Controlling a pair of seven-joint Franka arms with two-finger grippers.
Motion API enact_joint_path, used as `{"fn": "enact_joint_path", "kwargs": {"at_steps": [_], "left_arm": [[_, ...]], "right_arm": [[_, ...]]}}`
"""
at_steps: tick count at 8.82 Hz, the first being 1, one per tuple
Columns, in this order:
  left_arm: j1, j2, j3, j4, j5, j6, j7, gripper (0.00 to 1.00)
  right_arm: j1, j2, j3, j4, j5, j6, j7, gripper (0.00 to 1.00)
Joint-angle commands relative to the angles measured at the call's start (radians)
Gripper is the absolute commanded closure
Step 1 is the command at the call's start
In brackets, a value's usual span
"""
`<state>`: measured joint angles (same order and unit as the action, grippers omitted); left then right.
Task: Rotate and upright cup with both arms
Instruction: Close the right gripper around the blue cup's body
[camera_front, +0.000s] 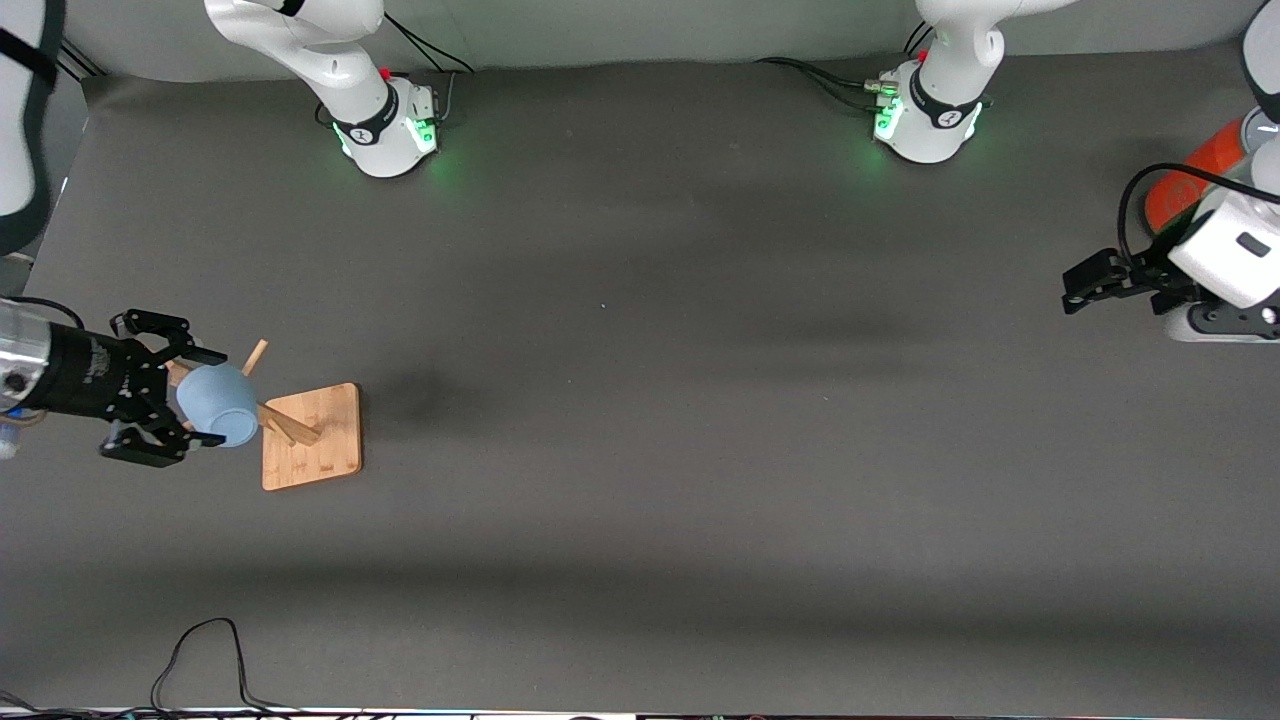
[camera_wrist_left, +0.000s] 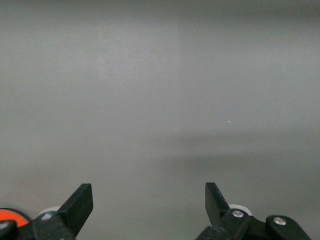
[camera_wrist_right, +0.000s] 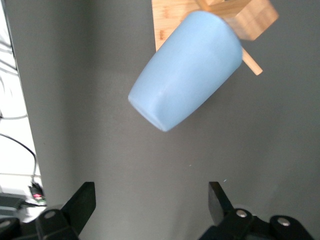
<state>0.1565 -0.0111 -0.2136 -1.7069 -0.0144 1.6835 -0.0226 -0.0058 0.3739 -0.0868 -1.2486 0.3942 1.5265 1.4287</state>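
Even, rather dim light falls from above on the dark grey table (camera_front: 640, 400), leaving broad soft bands of shadow across it and a faint dark patch just beside the wooden base (camera_front: 311, 436). Green lamps on both arm bases throw small green pools on the table. The left wrist view is hazy and pale; in the right wrist view the cup (camera_wrist_right: 187, 67) is softly blurred.

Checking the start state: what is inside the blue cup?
A peg of the wooden rack runs into the light blue cup, which hangs tilted on it. The cup's walls hide its interior. The open right gripper is still short of it.
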Motion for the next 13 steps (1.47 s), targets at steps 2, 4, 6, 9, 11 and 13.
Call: {"fn": "enact_joint_path", "kwargs": {"at_steps": [2,4,6,9,11,13], "left_arm": [[-0.005,-0.007,0.011,-0.002,-0.007,0.005,0.012,0.00],[-0.006,-0.004,0.011,-0.002,-0.009,0.012,0.012,0.00],[-0.014,-0.003,0.010,-0.004,-0.009,0.013,0.012,0.00],[-0.015,-0.003,0.008,-0.004,-0.013,0.018,0.010,0.00],[-0.012,-0.001,0.008,-0.004,-0.013,0.019,0.012,0.00],[-0.014,0.005,0.008,-0.002,-0.018,0.019,0.012,0.00]], "right_arm": [[-0.097,0.011,-0.021,-0.070,0.155,0.015,0.052,0.00],[-0.097,0.014,-0.021,-0.103,0.158,0.030,0.050,0.00],[-0.094,0.014,-0.021,-0.121,0.158,0.035,0.038,0.00],[-0.094,0.020,-0.021,-0.172,0.160,0.069,0.010,0.00],[-0.094,0.020,-0.019,-0.199,0.160,0.087,-0.002,0.00],[-0.095,0.023,-0.019,-0.210,0.161,0.095,-0.002,0.02]]}}
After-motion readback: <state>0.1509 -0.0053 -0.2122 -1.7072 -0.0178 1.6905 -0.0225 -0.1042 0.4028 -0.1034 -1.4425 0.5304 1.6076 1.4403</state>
